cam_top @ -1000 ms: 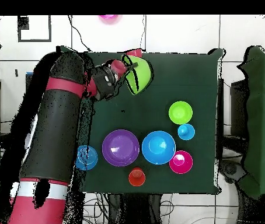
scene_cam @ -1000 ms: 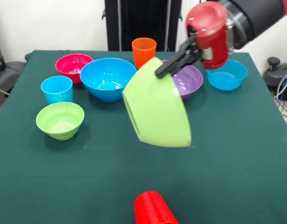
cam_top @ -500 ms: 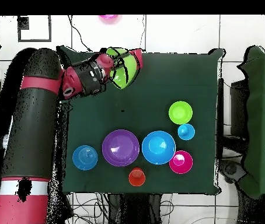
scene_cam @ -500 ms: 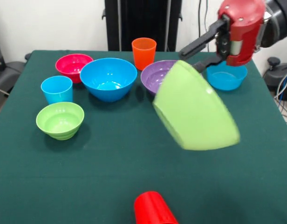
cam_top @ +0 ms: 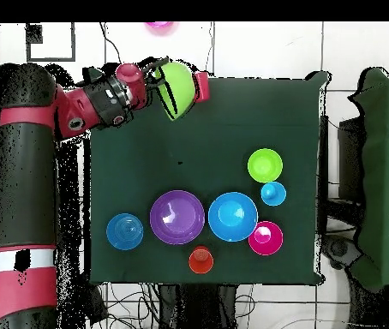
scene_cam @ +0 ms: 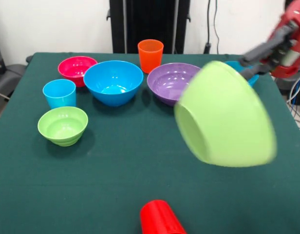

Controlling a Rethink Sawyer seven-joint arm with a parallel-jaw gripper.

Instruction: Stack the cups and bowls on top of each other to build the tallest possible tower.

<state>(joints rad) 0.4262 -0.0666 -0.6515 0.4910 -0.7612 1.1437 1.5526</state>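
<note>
Front view: claw (scene_cam: pixel 247 66) holds green bowl (scene_cam: pixel 223 117) aloft.

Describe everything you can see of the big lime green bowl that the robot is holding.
The large lime green glossy plastic bowl is round with a smooth, deep wall. It hangs in the air above the green tablecloth, tipped on its side so that its base faces left and slightly down in the front view. The dark pincer grips its rim at the upper right. Nothing else touches it. In the overhead view it sits near a table corner, partly over the edge.
</note>
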